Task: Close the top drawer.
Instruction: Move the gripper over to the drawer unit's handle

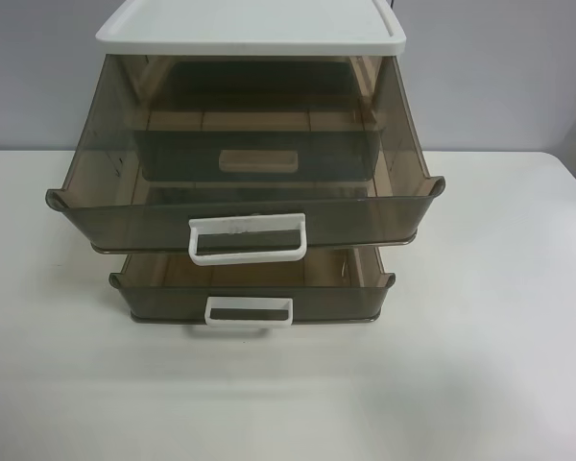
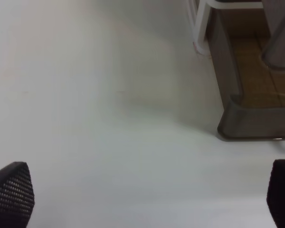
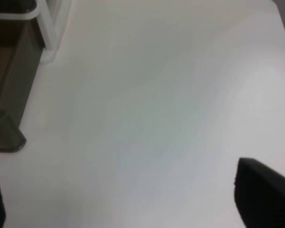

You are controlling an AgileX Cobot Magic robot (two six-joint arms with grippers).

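The top drawer (image 1: 106, 192) is tall, smoky grey-brown and see-through, and it stands pulled far out of the cabinet under the white lid (image 1: 250, 29). Its wide white loop handle (image 1: 247, 238) has faint grey smudges. Neither gripper shows in the exterior high view. In the left wrist view my left gripper (image 2: 147, 197) is open over the bare table, with a drawer corner (image 2: 242, 123) off to one side. In the right wrist view my right gripper (image 3: 128, 199) is open over the table, apart from a drawer corner (image 3: 9, 137).
A shallower drawer (image 1: 154, 303) with a smaller white handle (image 1: 250, 314) is also pulled out below the top one. The white table (image 1: 480, 365) spreads around the cabinet. The cabinet's white frame (image 3: 45, 28) shows in the right wrist view.
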